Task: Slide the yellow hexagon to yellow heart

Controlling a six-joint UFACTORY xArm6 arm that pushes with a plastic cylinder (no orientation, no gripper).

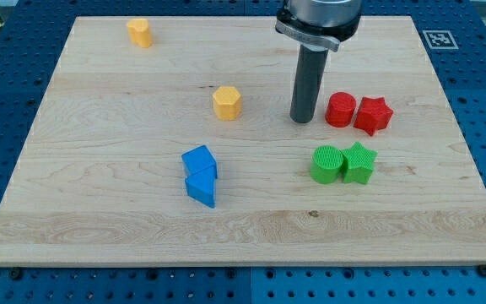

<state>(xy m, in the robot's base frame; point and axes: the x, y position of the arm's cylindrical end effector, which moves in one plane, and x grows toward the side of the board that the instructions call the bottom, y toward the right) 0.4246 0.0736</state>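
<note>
A wooden board (57, 211) lies on a blue pegged table, seen from above and in front, with the yellow hexagon (226, 102) near its middle serving as the landmark. Nearest the view's bottom, below and slightly left of the hexagon, two blue blocks (200, 175) sit touching, one above the other. Below and to the hexagon's right, a green cylinder (327, 164) touches a green star (359, 162). Level with the hexagon on its right stands my tip (302, 120), resting on the board, apart from the hexagon; it is a plain rod with nothing to open or close, and it touches no block. Farther right, a red cylinder (340, 110) touches a red star (373, 115). Far up and left of the hexagon, near the board's top edge, sits the yellow heart (140, 32). The approach seems in hand, with pushing not yet begun. Next, my tip likely must come round to the hexagon's lower right side, then push it up-left toward the heart.
</note>
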